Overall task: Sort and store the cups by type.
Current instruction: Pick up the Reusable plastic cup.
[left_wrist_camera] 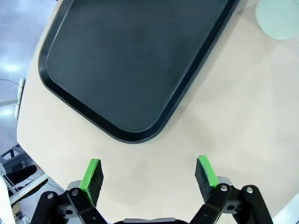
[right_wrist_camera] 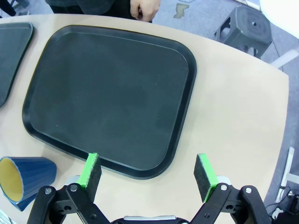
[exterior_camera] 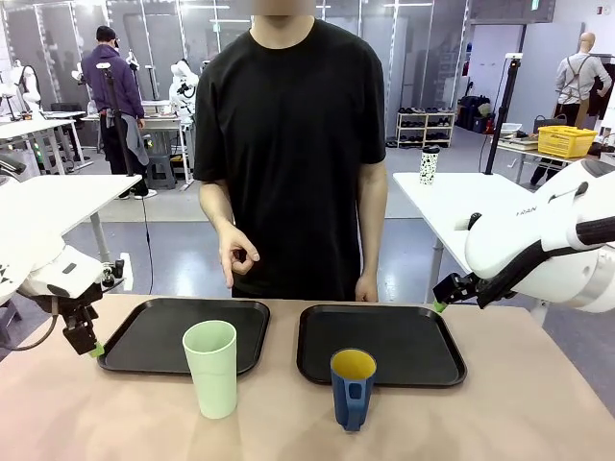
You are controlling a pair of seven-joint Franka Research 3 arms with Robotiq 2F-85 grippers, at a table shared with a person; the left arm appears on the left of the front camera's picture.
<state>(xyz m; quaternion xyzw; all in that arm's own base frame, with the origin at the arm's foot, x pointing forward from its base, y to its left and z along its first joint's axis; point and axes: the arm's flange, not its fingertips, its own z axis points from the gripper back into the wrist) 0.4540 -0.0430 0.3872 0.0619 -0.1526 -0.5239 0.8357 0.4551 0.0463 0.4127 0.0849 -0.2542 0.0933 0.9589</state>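
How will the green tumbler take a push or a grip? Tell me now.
The green tumbler stands tall on a narrower base, so a push near the rim would probably tip it. It looks like thin plastic: likely light, and may flex when squeezed. With no handle and smooth tapered walls, it could slip.

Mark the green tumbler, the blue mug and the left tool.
green tumbler (exterior_camera: 210, 375), front view, outer wall.
blue mug (exterior_camera: 353, 389), front view, near side at the handle.
left tool (left_wrist_camera: 148, 169), left wrist view, midway between its fingertips.

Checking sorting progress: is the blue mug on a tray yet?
No: the blue mug stands on the table, before the right tray.
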